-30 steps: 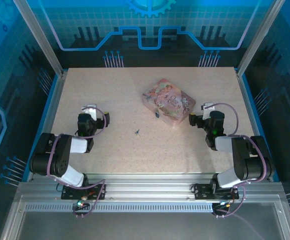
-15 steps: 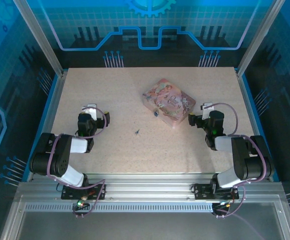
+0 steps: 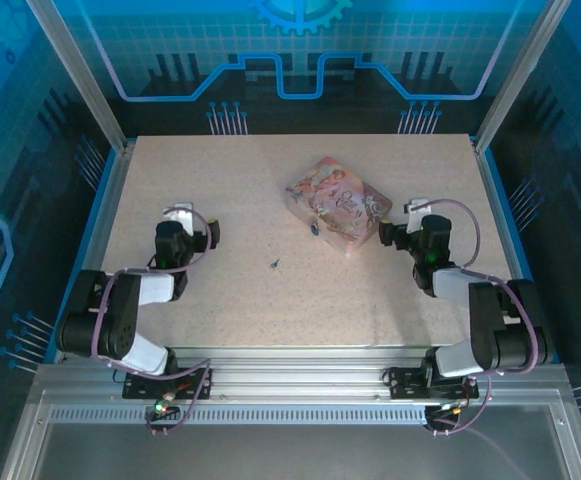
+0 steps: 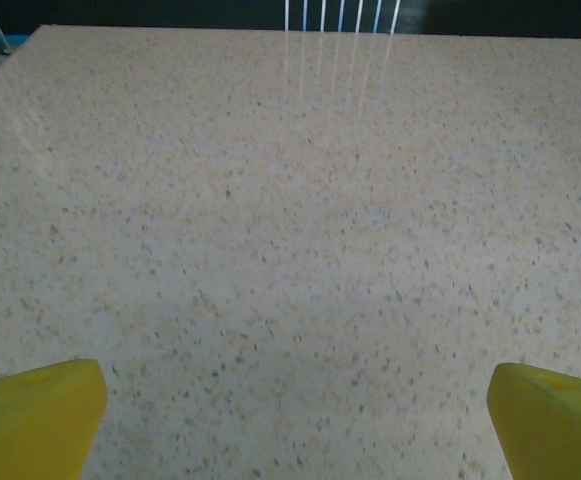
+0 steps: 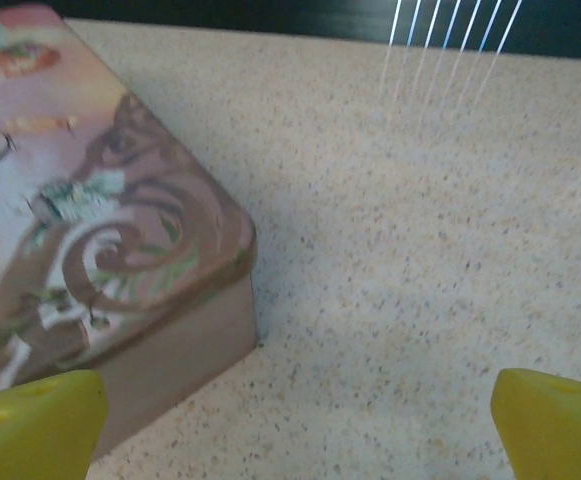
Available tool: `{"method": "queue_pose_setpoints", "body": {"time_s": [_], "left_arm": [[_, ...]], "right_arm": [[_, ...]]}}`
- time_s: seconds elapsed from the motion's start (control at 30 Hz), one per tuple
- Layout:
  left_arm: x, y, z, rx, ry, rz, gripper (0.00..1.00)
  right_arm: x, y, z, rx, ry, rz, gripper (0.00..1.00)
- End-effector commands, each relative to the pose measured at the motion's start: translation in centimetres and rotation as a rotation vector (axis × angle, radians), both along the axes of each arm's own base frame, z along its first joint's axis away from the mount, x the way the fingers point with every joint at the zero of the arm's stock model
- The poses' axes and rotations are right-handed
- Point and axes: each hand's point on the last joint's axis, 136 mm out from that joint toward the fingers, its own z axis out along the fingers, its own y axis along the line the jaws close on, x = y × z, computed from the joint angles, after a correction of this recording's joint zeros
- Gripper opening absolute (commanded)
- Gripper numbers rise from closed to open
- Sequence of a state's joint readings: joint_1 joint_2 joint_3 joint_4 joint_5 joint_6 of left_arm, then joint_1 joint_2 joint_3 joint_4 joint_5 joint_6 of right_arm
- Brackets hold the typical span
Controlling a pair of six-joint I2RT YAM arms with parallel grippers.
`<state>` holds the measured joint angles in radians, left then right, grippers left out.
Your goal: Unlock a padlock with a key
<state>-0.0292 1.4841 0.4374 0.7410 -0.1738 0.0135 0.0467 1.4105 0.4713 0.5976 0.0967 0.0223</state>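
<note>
The padlock [image 3: 313, 228] is a small dark nub at the near-left edge of the pink picture-printed box [image 3: 338, 205]. The key [image 3: 275, 264] is a dark speck lying on the table in front of the box, apart from both arms. My left gripper [image 3: 192, 222] rests at the left of the table, open; its yellow fingertips [image 4: 35, 415] stand wide apart over bare table. My right gripper [image 3: 402, 222] is open just right of the box, with the box's corner [image 5: 120, 250] close to its left fingertip [image 5: 30, 420].
The speckled beige table [image 3: 270, 170] is framed by aluminium posts and blue panel walls. White and blue lines are printed on the wall behind the far edge [image 4: 340, 20]. Open tabletop lies between the two arms around the key.
The right arm has edged slightly forward beside the box. The left arm has shifted a little too. Box, padlock and key have not moved.
</note>
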Motion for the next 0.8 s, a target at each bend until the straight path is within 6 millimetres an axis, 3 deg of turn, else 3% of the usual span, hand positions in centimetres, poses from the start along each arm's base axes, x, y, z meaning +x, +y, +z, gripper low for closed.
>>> {"method": "queue_pose_setpoints", "body": {"time_s": [0.0,0.1,0.2,0.3,0.4,0.43,0.57,0.77], "left_arm": [[0.6,0.6,2.0,0.0,0.019,0.049,0.99],[0.8,0.3,3.5,0.003,0.021,0.04,0.99],[1.2,-0.1,6.7,-0.103,-0.055,0.049,0.99],[1.9,-3.3,10.2,-0.297,-0.109,-0.103,0.99],[2.7,-6.5,12.8,-0.546,-0.106,-0.271,0.99],[3.2,-7.6,13.3,-0.59,-0.095,-0.327,0.99],[5.0,-10.4,14.1,-0.688,-0.05,-0.407,0.99],[8.0,-14.2,11.6,-0.65,0.112,-0.412,0.91]], "right_arm": [[-0.3,-0.2,1.2,0.022,0.013,-0.019,1.0],[-1.0,0.0,2.6,0.045,-0.002,-0.019,1.0],[-1.6,0.0,4.9,0.085,-0.041,-0.028,1.0],[-2.0,-0.7,7.1,0.176,-0.037,-0.1,1.0],[-4.2,-4.0,6.2,0.387,0.137,-0.42,1.0],[-4.0,-3.6,6.2,0.424,0.165,-0.377,1.0],[-3.9,-2.5,5.8,0.547,0.188,-0.313,1.0],[-4.7,0.3,5.4,0.637,0.258,-0.19,1.0]]}}
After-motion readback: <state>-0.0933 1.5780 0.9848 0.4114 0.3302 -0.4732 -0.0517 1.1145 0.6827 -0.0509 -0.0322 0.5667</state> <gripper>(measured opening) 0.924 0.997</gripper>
